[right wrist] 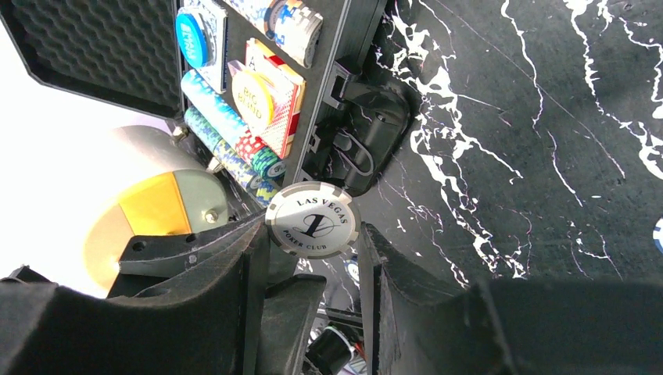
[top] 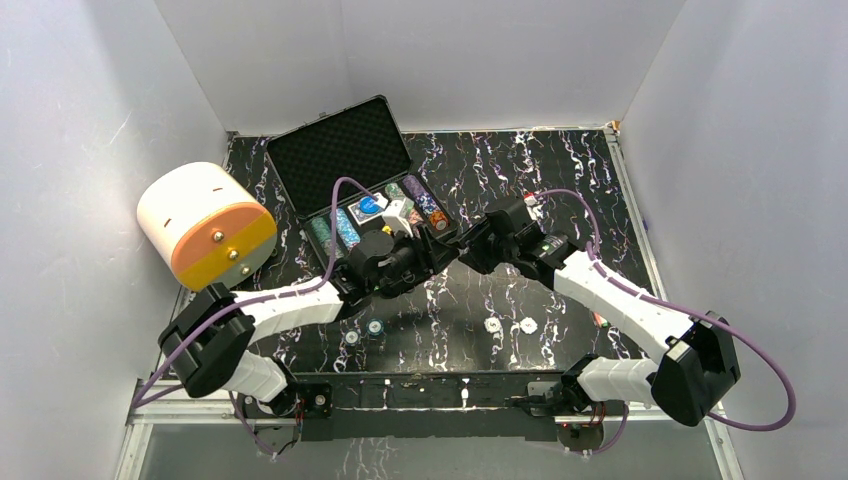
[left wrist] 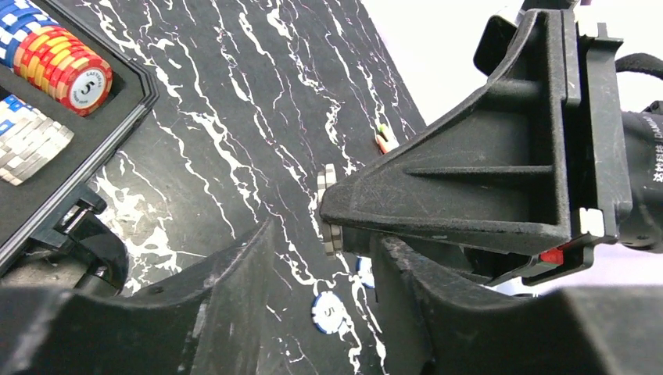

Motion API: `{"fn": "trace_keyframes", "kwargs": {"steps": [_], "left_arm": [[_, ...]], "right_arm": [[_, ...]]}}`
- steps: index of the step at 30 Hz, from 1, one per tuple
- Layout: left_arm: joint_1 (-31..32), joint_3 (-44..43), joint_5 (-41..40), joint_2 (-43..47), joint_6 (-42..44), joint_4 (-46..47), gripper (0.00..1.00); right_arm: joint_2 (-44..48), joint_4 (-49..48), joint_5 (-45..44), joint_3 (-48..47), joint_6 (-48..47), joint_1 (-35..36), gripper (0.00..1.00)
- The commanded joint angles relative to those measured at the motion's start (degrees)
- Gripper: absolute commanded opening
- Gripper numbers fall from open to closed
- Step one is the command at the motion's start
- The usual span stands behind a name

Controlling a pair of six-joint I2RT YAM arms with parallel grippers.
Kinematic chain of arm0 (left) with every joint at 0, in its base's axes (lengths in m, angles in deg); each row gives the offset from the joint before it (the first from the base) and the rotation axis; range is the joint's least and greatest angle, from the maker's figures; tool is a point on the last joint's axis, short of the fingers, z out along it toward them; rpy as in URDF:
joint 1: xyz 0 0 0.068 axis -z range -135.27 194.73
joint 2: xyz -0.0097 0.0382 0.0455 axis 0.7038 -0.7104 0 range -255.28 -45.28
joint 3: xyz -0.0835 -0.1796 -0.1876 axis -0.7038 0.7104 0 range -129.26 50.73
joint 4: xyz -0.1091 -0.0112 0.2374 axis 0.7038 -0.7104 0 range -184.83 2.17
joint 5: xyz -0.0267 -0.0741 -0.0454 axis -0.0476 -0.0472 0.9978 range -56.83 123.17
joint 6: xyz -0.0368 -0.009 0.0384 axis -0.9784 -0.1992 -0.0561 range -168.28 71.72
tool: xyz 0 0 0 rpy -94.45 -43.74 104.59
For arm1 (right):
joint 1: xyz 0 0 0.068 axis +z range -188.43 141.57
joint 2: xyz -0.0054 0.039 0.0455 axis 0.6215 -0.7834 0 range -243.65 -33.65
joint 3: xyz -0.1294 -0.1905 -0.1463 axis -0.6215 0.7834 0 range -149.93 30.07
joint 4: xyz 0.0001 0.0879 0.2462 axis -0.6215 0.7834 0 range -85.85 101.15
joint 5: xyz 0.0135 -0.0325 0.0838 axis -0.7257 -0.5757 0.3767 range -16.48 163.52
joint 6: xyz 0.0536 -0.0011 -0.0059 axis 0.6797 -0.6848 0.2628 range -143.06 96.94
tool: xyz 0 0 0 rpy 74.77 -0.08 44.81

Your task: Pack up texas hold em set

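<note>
Marbled black tabletop (top: 480, 160) | likely handover: right jaws pinch grey-white round poker chip (right wrist: 313, 220), left jaws half-open facing it | next: slot into black foam-lined case (top: 340, 150)

1. White-grey chip (right wrist: 311, 220), raised off the table beside the handle edge of the case (right wrist: 349, 43): "LAS VEGAS" above, a large "1" at centre, "POKER CLUB" below.
2. Yellow button (right wrist: 254, 99), in the case on the card deck (right wrist: 283, 86): "BIG BLIND".
3. Red-and-yellow chip stack (left wrist: 59, 62), at the case's near right corner: the end chip reads "5"; its rim lettering is too small to read.
4. Blue chip (left wrist: 328, 312), flat on the table: "5".
5. Blue button (right wrist: 193, 37), in the case: lettering illegible.
</note>
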Motion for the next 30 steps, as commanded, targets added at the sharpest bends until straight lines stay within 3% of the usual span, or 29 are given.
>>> {"fn": "trace_keyframes", "kwargs": {"steps": [1, 9, 11, 14, 16, 21, 25, 30], "left_arm": [[0.23, -2.85, -3.17, -0.85, 0.62, 4.16, 0.42], [0.20, -3.36, -2.62, -2.13, 1.04, 4.72, 0.00], [0.23, -3.26, -3.24, -1.84, 2.25, 4.32, 0.00], [0.25, -5.31, -4.76, -0.76, 5.73, -2.26, 0.00], [0.12, -9.15, -4.29, -0.63, 10.33, -11.36, 0.00], [-0.09, -18.97, -0.88, -4.14, 28.31, -33.65, 0.00], [-1.83, -25.12, 0.61, -7.85, 38.80, -43.32, 0.00], [-4.61, -37.00, 1.48, -15.08, 48.63, -55.93, 0.00]], "right_arm": [[1.57, -2.88, 1.68, -0.51, 1.65, 0.04, 0.35], [1.43, -3.67, 2.13, 0.61, 1.85, 0.04, 0.37], [1.51, -3.50, 1.29, 0.66, 0.40, -0.13, 0.48], [2.97, -5.01, -2.14, 0.03, -9.62, -0.44, 0.81], [4.24, -5.41, -3.55, -1.11, -16.31, -1.44, 0.90], [8.76, 0.48, -12.04, -3.43, -24.67, -2.60, 0.93], [15.07, 2.21, -19.14, -0.07, -24.85, -2.71, 0.92], [20.41, 1.68, -20.06, 3.51, -25.99, -2.69, 0.91]]}}
